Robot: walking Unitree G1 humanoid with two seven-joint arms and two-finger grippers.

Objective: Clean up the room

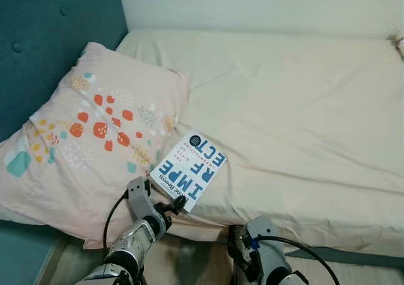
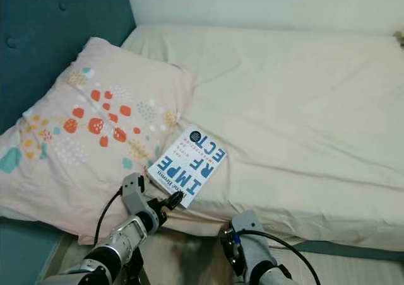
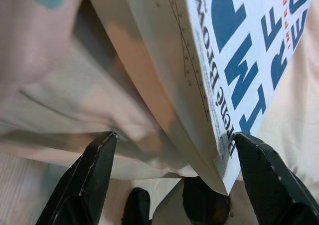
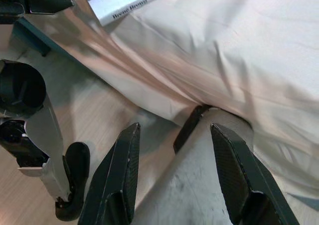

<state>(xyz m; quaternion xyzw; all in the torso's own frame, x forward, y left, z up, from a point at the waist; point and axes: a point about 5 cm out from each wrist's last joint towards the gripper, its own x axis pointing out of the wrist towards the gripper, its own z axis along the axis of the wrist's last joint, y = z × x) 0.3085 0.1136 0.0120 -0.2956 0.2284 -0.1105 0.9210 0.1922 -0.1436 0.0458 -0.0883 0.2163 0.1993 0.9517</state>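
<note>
A white book (image 1: pixel 189 168) with big blue letters lies at the near edge of the bed, partly leaning on the pink patterned pillow (image 1: pixel 95 140). My left gripper (image 1: pixel 178 203) is open just below the book's near corner, its two black fingers (image 3: pixel 89 177) spread to either side of the book's spine corner (image 3: pixel 219 155), not closed on it. My right gripper (image 4: pixel 174 180) hangs low by the bed's side, open with nothing between its fingers, above the floor.
The cream bedsheet (image 1: pixel 297 108) covers the mattress, with wide flat room right of the book. A teal padded headboard (image 1: pixel 50 39) stands at the left. Wooden floor (image 4: pixel 99 135) lies below the bed edge, where my own leg and foot (image 4: pixel 35 135) show.
</note>
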